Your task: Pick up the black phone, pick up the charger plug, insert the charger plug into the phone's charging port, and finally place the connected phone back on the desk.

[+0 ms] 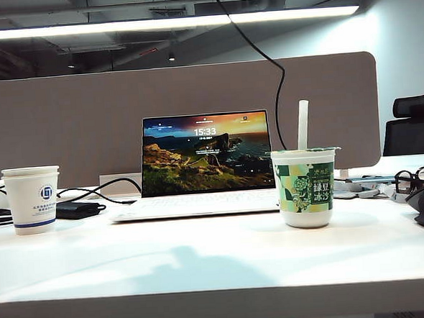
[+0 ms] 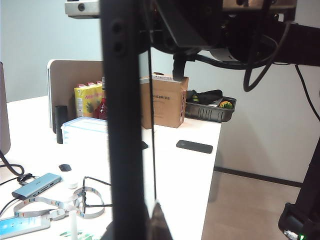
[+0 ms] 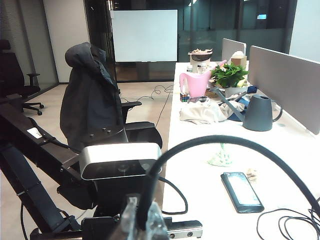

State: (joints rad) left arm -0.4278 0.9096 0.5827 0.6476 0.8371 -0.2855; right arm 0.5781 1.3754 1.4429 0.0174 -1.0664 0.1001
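Right wrist view shows the right gripper (image 3: 142, 220) clenched, the charger plug's black cable end visibly in it, the left gripper (image 2: 145, 215) likewise closed, and the black phone (image 3: 242, 191) ahead, flat on the tabletop (image 3: 200, 180) with no cable attached, so every step but picking up the charger plug seems still undone.

The laptop (image 1: 206, 159) screen reads "15:33"; the green cup (image 1: 305, 186) bears Chinese characters.

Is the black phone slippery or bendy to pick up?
Probably slippery: the black phone looks glossy and lies flat on the desk. Likely stiff, being a flat slab. The left gripper and right gripper, shut, are clear of it.
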